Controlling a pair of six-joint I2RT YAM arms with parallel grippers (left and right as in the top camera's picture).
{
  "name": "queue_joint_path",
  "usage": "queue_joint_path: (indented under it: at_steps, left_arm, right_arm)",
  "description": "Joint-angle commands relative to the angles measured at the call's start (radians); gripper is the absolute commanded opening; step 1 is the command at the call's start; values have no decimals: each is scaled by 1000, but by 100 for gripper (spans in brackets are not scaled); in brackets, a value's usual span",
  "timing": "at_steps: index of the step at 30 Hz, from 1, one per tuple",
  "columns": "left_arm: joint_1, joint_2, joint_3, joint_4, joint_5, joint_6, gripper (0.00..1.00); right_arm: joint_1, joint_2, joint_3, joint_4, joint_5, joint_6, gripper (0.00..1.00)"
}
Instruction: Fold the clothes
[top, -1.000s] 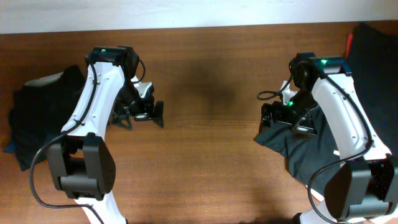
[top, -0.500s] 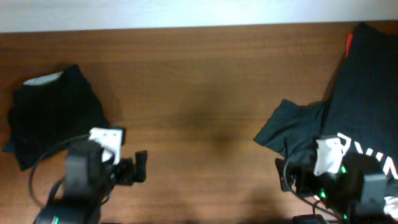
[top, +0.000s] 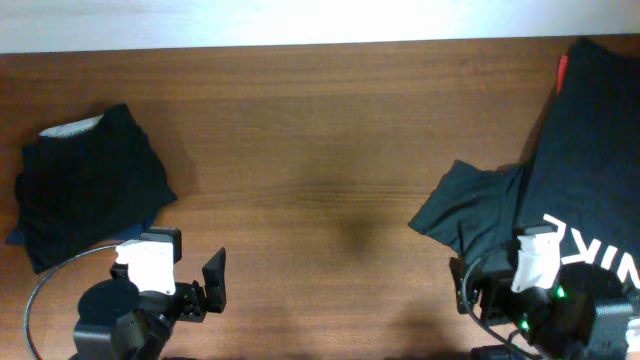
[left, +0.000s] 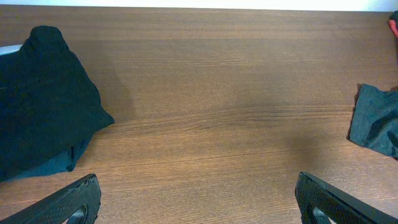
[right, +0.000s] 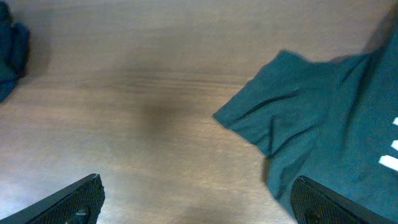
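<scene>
A folded stack of dark clothes lies at the left of the table; it also shows in the left wrist view. An unfolded dark teal garment lies at the right, with white lettering on it. The teal garment shows in the right wrist view and at the edge of the left wrist view. My left gripper is open and empty, pulled back near the front edge. My right gripper is open and empty, near the front right.
The wooden table spreads between the two piles. A red bit of fabric shows at the far right by the teal garment. The table's back edge meets a white wall.
Both arms have drawn back from over the table to the front edge. The right gripper left the teal garment, which lies where it was. The left stack is now uncovered.
</scene>
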Motion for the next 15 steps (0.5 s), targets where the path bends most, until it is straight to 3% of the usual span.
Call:
queue_joint_path:
  at_steps: [1, 6, 11, 13, 14, 15]
  left_arm:
    - [-2, -6, -10, 2, -14, -9, 99]
    - [-2, -6, -10, 2, -14, -9, 99]
    - [-2, -6, -10, 2, -14, -9, 99]
    - [-2, -6, -10, 2, -14, -9, 99]
    - [-2, -6, -10, 2, -14, -9, 99]
    - [-2, -6, -10, 2, -14, -9, 99]
  right_arm:
    - [0, -151, -86, 73, 98, -13, 99]
    - [14, -481, -578, 571, 72, -13, 99]
    - [46, -481, -924, 1186, 186, -14, 99]
    - [47, -481, -940, 1185, 198, -133, 98]
    - [47, -481, -940, 1079, 198, -177, 99]
    - [47, -481, -940, 1082, 201, -177, 99]
